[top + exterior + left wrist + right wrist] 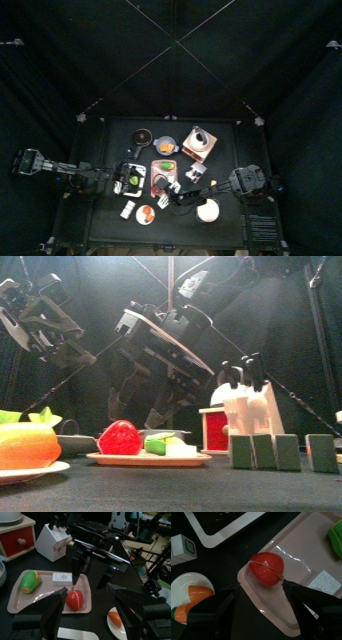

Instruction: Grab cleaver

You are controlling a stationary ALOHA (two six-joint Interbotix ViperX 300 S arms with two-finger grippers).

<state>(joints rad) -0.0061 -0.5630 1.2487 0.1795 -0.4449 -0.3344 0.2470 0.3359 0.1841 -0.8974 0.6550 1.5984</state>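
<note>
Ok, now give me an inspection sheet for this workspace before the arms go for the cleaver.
Surface: black table, crowded.
Job's things: white knife block upright, black handles on top; which one is the cleaver cannot be told.
Clutter: pink tray holding a red apple and a green vegetable; white plate with orange food; red-drawered box.
Grippers: left gripper open, short of the tray; right gripper open, above the apple.
Cables: nothing seen on the table.
Surroundings: black curtains.
</note>
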